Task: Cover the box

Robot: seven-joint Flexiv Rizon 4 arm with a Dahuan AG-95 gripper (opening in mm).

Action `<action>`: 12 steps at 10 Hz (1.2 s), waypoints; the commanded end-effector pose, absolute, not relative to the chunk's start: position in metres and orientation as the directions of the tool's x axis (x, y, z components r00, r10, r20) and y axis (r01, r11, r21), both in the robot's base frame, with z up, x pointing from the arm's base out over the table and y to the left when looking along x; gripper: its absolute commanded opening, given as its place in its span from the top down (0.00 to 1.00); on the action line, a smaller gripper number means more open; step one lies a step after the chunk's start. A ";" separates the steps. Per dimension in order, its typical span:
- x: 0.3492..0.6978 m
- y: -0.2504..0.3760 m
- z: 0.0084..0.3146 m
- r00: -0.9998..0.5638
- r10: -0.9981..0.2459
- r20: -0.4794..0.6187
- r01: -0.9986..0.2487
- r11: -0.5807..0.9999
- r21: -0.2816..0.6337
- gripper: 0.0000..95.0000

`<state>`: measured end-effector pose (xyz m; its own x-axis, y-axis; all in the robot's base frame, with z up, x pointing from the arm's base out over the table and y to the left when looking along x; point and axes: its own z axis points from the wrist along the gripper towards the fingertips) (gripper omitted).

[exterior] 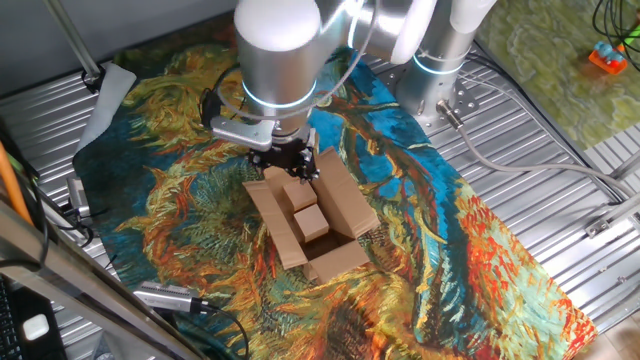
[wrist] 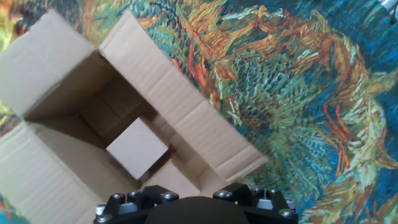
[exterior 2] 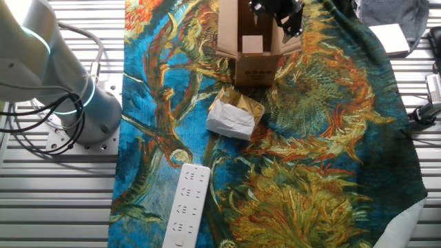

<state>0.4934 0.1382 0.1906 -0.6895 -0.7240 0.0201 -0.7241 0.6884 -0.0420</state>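
The box [exterior: 345, 205] is a small brown carton standing open on the patterned cloth, its four flaps spread outward. In the other fixed view the box [exterior 2: 256, 69] is at the top middle. From the hand view I look down into the box [wrist: 180, 106], where a small cardboard block [wrist: 138, 148] lies on the floor. My gripper [exterior: 292, 165] hangs just above the far flap, close to the box's rim. In the other fixed view the gripper [exterior 2: 288, 21] is by the right-hand flap. The fingertips are hidden in the hand view, and I cannot tell whether they touch the flap.
A crumpled white-and-tan paper packet [exterior 2: 233, 118] lies just behind the box. A white power strip [exterior 2: 186, 203] lies near the cloth's far edge. The arm's base [exterior 2: 69, 103] stands on the metal table beside the cloth. A metal cylinder [exterior: 170, 297] lies at the cloth's corner.
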 end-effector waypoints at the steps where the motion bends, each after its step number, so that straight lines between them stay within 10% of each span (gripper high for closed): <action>1: 0.509 0.134 0.194 -0.754 -0.656 -0.029 -0.656 0.751 0.071 0.20; 11: 0.568 0.120 0.187 -0.555 -0.832 -0.014 -0.831 0.553 0.057 0.20; 12: 0.567 0.120 0.187 -0.556 -0.831 -0.015 -0.830 0.554 0.057 0.40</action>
